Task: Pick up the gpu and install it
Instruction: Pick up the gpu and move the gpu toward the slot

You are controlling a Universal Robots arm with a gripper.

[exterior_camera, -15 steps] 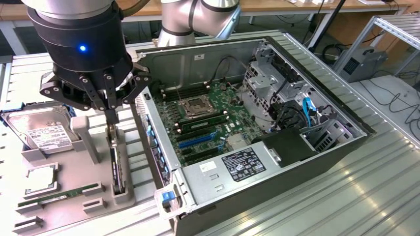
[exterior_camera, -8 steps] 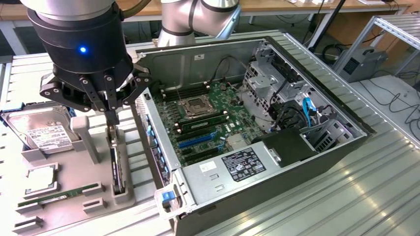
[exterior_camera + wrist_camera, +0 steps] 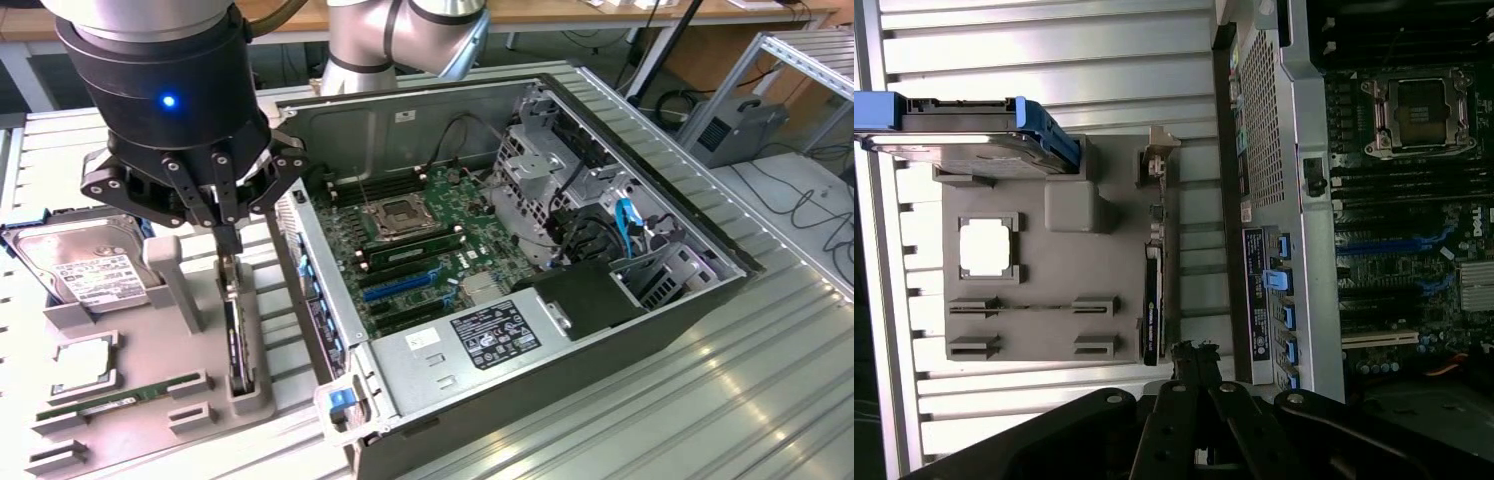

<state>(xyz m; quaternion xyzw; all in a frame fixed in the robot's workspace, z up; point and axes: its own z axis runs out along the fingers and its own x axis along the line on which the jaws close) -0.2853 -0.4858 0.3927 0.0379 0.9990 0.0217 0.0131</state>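
Observation:
The gpu [image 3: 236, 340] is a thin dark card standing on edge in a slot along the side of the grey holder [image 3: 134, 430] that faces the case, at the exterior view's left. My gripper [image 3: 228, 245] hangs just above the card's far end, fingers shut together and pointing down, with nothing between them. In the wrist view the shut gripper [image 3: 1188, 352] sits slightly off one end of the gpu [image 3: 1151, 305], not touching it. The open computer case [image 3: 574, 120] lies beside the holder, its green motherboard [image 3: 441, 235] with blue slots [image 3: 400, 285] exposed.
The holder [image 3: 1054, 270] also carries a hard drive [image 3: 80, 265] with a white label, a square processor chip [image 3: 83, 360] and a slim green RAM stick [image 3: 100, 405]. The case wall [image 3: 314, 290] rises close beside the gpu. A second robot arm [image 3: 400, 40] stands behind the case.

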